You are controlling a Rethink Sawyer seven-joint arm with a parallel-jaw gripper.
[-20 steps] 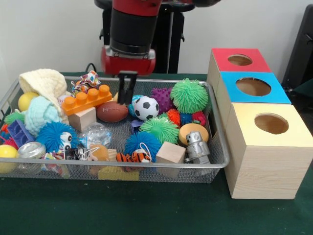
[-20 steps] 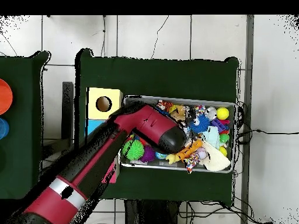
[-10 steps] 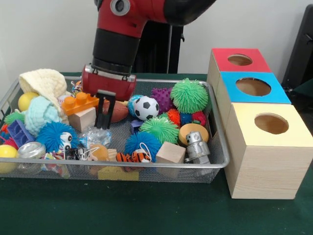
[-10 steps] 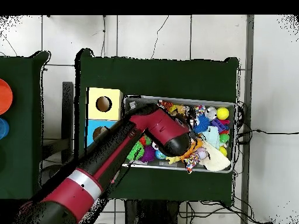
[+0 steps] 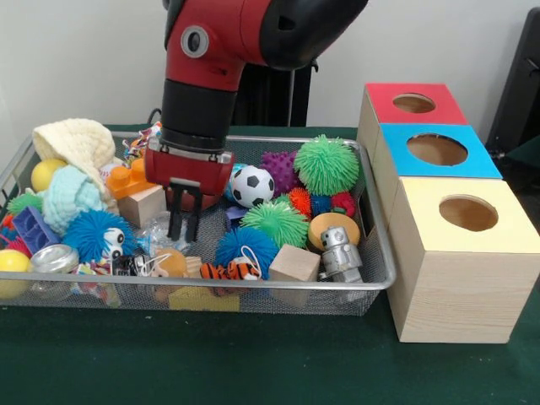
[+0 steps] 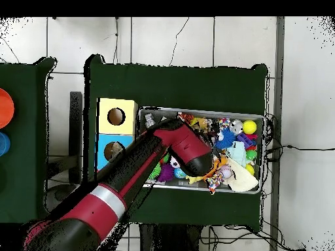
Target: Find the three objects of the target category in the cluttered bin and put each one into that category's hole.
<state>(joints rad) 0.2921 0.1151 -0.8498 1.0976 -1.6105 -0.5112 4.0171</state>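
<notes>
Your gripper (image 5: 184,221) sits left of centre in the front view, low inside the wire bin (image 5: 371,283), fingers parted w/ nothing between them, tips just above the clear crinkly plastic thing (image 5: 165,232). The target category isn't given, so pick your object before you commit: what lies right under the tips is that plastic piece, w/ the wooden cube (image 5: 142,203) just to the left and the orange brick (image 5: 126,180) behind it, partly hidden by the wrist. The brown football is mostly covered by the arm, so you can't confirm it from here. If the plastic piece is the pick, come straight down, centre the fingers over its bulk, not its edge, and close slowly; it looks soft and prob. slips. Watch the blue spiky ball (image 5: 93,234) to the left and the soccer ball (image 5: 251,186) to the right, both near enough to get nudged. Lift clear of the rim before heading to the boxes at frame right: red box (image 5: 412,103), blue box (image 5: 439,149), yellow box (image 5: 467,214). The overhead view shows only the arm across the bin, no grip detail.
</notes>
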